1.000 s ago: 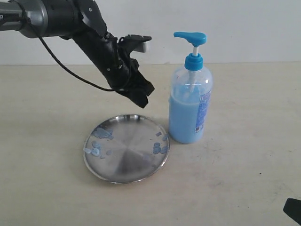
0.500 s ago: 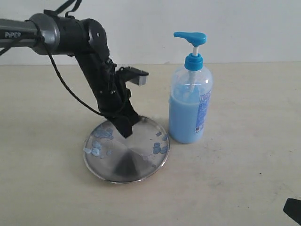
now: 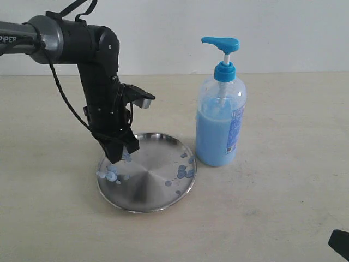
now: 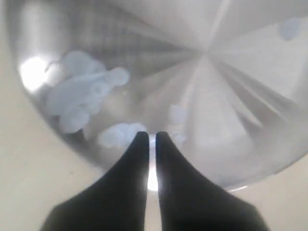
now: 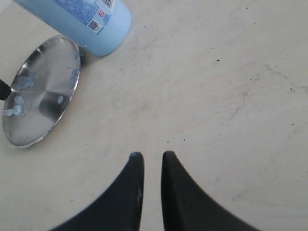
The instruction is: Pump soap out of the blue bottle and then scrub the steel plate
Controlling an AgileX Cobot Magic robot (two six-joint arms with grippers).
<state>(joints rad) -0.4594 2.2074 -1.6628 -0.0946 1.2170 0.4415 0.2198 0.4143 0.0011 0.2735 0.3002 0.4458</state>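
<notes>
The steel plate (image 3: 146, 184) lies on the table left of the blue bottle (image 3: 221, 128), which stands upright with its pump head (image 3: 221, 43) raised. Light blue soap (image 3: 215, 142) fills the lower bottle. Droplets (image 3: 112, 173) speckle the plate's left and right sides. My left gripper (image 3: 116, 158) points straight down over the plate's left part, shut and empty, tips close to the droplets (image 4: 79, 91); whether they touch the plate (image 4: 231, 96) I cannot tell. My right gripper (image 5: 150, 155) hangs over bare table, jaws nearly together with nothing between them, far from the plate (image 5: 41, 96) and bottle (image 5: 91, 24).
A pale beige table (image 3: 283, 191) carries everything, with a white wall behind it. Part of the right arm (image 3: 339, 243) shows at the bottom right corner of the exterior view. A black cable (image 3: 65, 103) hangs from the left arm.
The left arm swung from above the plate's far rim down and leftwards; its shut gripper now stands vertical over the plate's left droplets. Bottle and right arm have not moved.
</notes>
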